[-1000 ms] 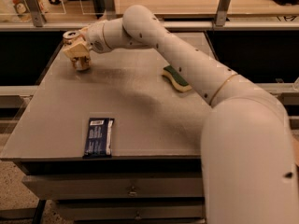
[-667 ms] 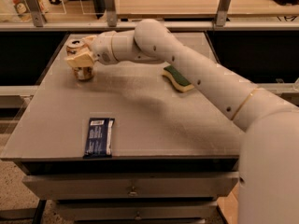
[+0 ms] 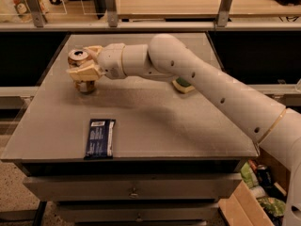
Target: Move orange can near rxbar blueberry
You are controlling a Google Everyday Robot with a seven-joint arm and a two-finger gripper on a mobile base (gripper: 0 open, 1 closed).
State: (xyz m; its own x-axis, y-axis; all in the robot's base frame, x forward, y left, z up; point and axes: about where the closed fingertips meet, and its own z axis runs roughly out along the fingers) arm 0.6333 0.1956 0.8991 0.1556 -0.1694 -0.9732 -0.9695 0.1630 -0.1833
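Note:
The orange can stands upright at the far left of the grey table, its silver top showing and its patterned base just over the surface. My gripper reaches in from the right and is shut on the can, with cream fingers wrapped around its middle. I cannot tell whether the can touches the table. The rxbar blueberry, a flat dark navy wrapper with a white label at its far end, lies near the front left edge, nearer the camera than the can and apart from it.
A green-and-yellow sponge lies mid-table, partly hidden behind my arm. A wooden shelf with metal posts runs along the back. A box of cans and packets sits on the floor at the lower right.
My gripper and the orange can have moved together a little toward the front of the table, closer to the rxbar. The arm has swung rightward. The bar and sponge have not moved.

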